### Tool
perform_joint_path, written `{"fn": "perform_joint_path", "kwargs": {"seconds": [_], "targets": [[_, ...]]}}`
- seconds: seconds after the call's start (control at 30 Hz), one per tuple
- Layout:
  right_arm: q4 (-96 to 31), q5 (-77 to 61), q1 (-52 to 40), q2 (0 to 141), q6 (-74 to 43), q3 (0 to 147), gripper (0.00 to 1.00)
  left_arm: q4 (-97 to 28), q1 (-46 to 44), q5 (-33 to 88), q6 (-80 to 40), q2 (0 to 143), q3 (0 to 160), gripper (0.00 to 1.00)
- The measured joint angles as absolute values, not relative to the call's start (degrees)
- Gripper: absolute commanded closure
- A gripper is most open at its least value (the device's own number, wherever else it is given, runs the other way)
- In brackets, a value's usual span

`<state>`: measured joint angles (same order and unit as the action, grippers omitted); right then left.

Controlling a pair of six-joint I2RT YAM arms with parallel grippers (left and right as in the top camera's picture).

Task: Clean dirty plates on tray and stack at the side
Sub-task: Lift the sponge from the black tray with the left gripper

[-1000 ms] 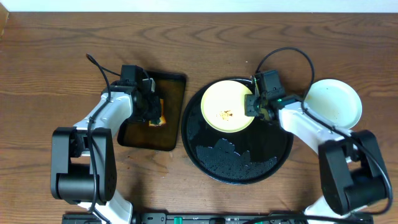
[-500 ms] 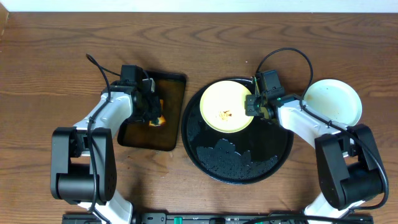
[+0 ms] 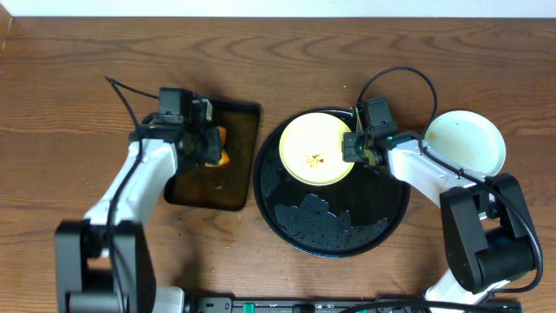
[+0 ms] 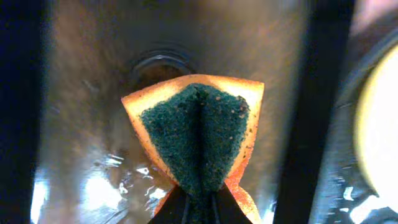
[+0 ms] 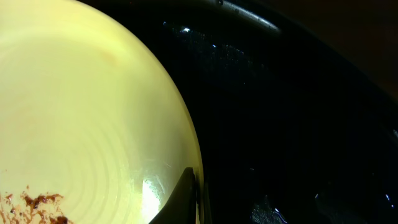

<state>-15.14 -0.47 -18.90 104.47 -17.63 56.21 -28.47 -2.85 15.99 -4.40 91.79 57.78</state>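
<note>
While the right gripper [image 3: 354,146] pinches the right rim of the pale yellow plate [image 3: 314,146], steadying it on the round black tray [image 3: 334,222] mid-table, the left gripper [image 4: 199,202] pinches a folded orange-and-green sponge [image 4: 196,130] over the rectangular dark tray [image 3: 200,187] toward the left edge. Step judged: sponge in hand, scrubbing not yet begun; brown specks [image 3: 313,160] sit on the yellow plate. Next move calls for carrying the sponge right, over both tray rims, green face onto the specks, right grip firm. Count: one yellow plate, one mint-white plate [image 3: 465,143] on bare wood toward the right edge (more beneath: cannot tell), one sponge, two trays.
</note>
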Motion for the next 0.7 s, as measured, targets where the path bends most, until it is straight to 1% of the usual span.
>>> {"fn": "perform_joint_path", "kwargs": {"seconds": [0.23, 0.53, 0.7], "targets": [[-15.2, -0.5, -18.9, 104.5, -17.6, 56.2, 0.99, -25.2, -2.9, 16.0, -4.3, 85.6, 57.8, 0.93], [-15.3, -0.5, -18.9, 104.5, -17.6, 56.3, 0.99, -14.9, -2.9, 15.9, -2.4, 80.8, 57.8, 0.92], [-15.4, -0.5, -18.9, 104.5, -17.6, 56.3, 0.99, -11.8, -2.9, 16.0, -2.0, 79.2, 57.8, 0.92]]}}
